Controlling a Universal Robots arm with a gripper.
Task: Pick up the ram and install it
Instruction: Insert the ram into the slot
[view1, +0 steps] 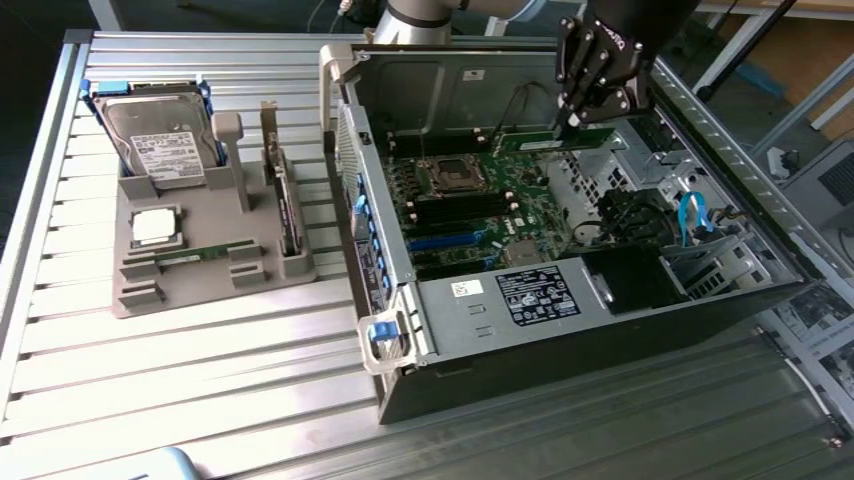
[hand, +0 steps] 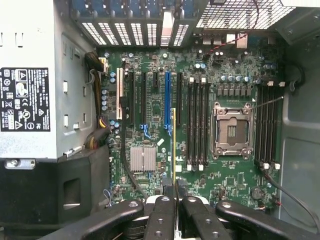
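Jaws pinch the ram (hand: 173, 145) edge-on between them.

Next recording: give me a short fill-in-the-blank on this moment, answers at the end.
The black end effector is ___ on the long, thin green ram stick.
It holds the ram stick above the green ___ inside the open dark computer case.
The grey parts tray lies at the exterior view's ___.
Missing words: shut; motherboard; left.
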